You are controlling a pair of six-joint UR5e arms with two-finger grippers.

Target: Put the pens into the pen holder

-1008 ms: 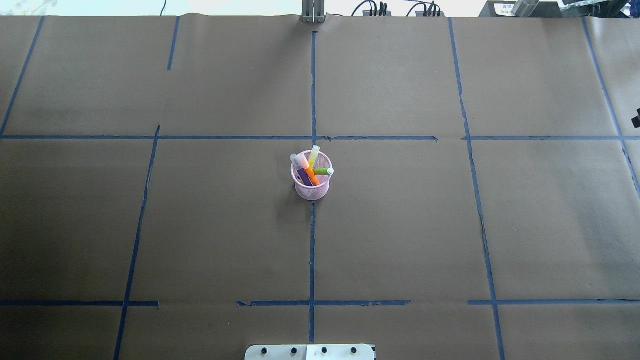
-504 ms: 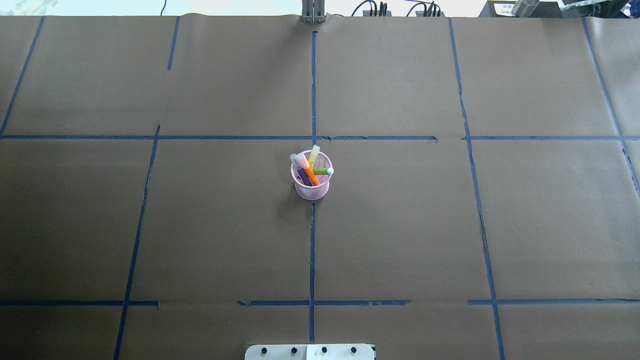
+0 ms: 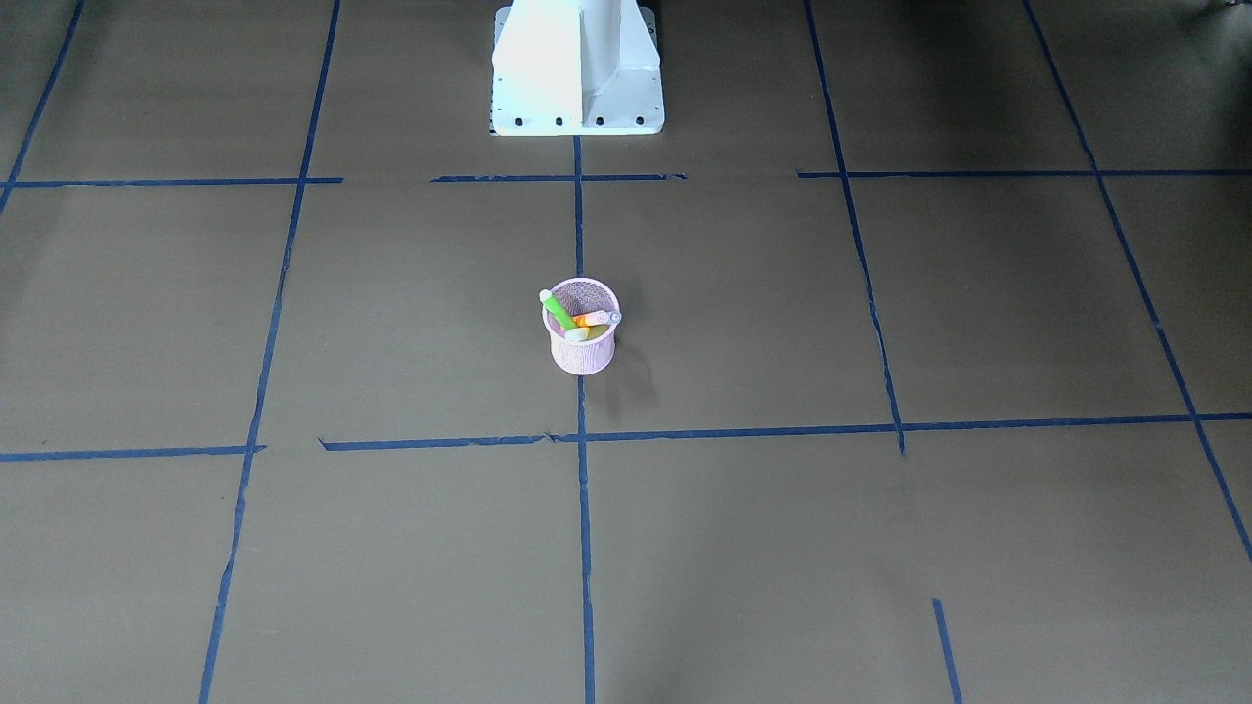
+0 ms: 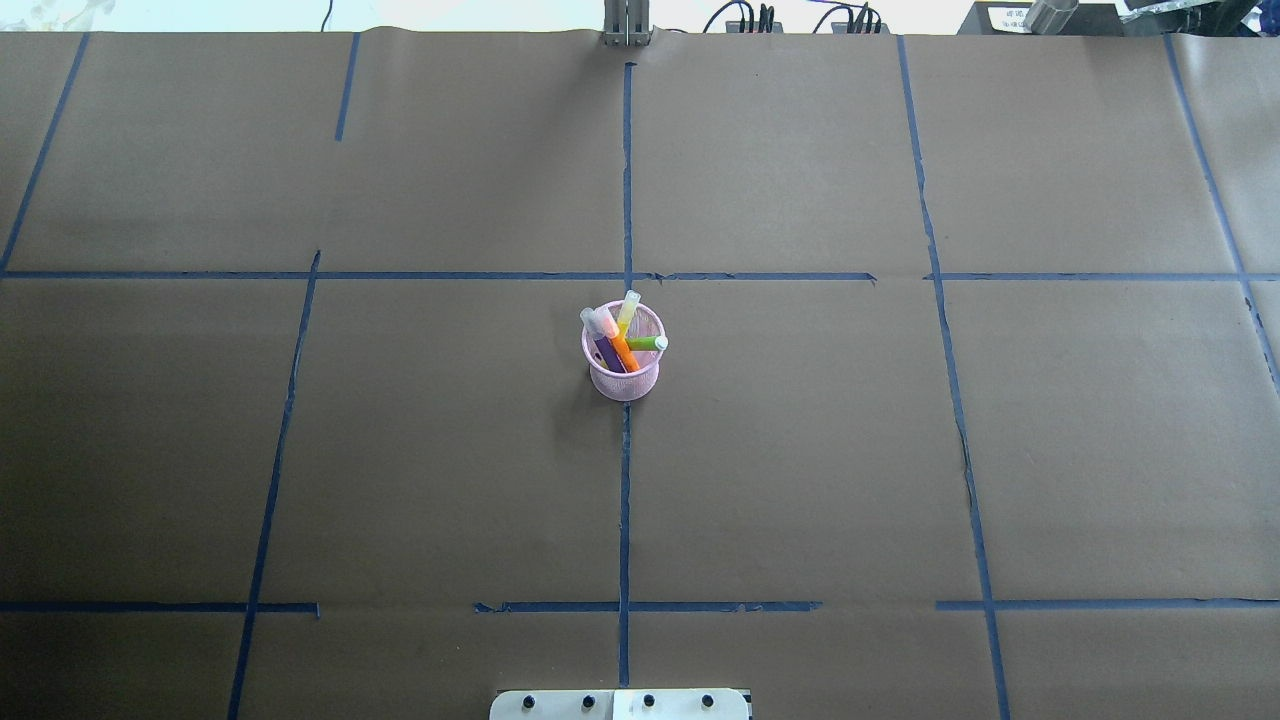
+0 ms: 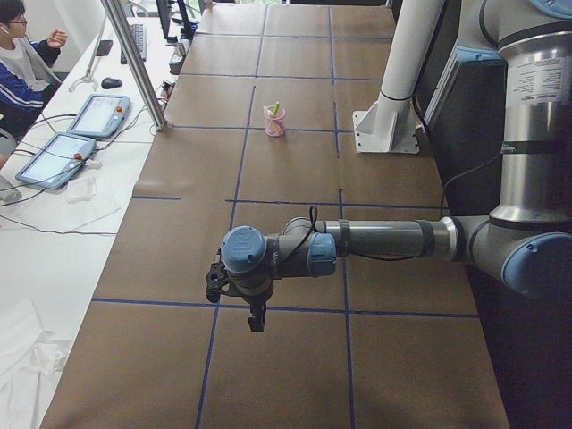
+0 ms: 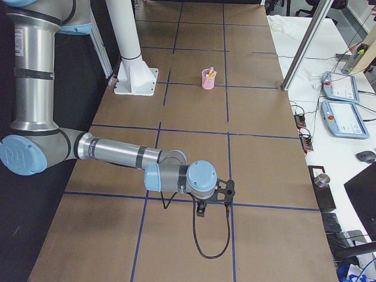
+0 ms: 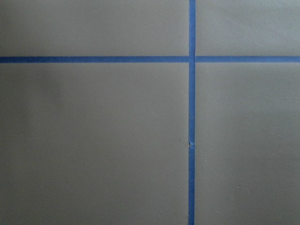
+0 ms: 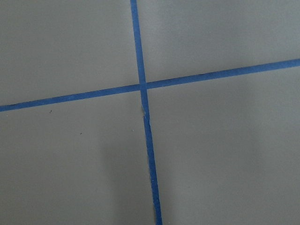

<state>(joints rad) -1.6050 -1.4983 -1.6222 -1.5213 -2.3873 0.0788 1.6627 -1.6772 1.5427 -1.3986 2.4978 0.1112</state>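
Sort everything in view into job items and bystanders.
Job: pink mesh pen holder, purple pen, orange pen, green pen, all three inside it.
Bystanders: blue tape lines, white robot pedestal, teach pendants, keyboard, person.

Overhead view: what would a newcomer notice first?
The pink pen holder stands alone mid-table on the central tape line, with bright pens leaning inside it. In the side views, the left arm and right arm reach out over the table's two ends, far from the holder.
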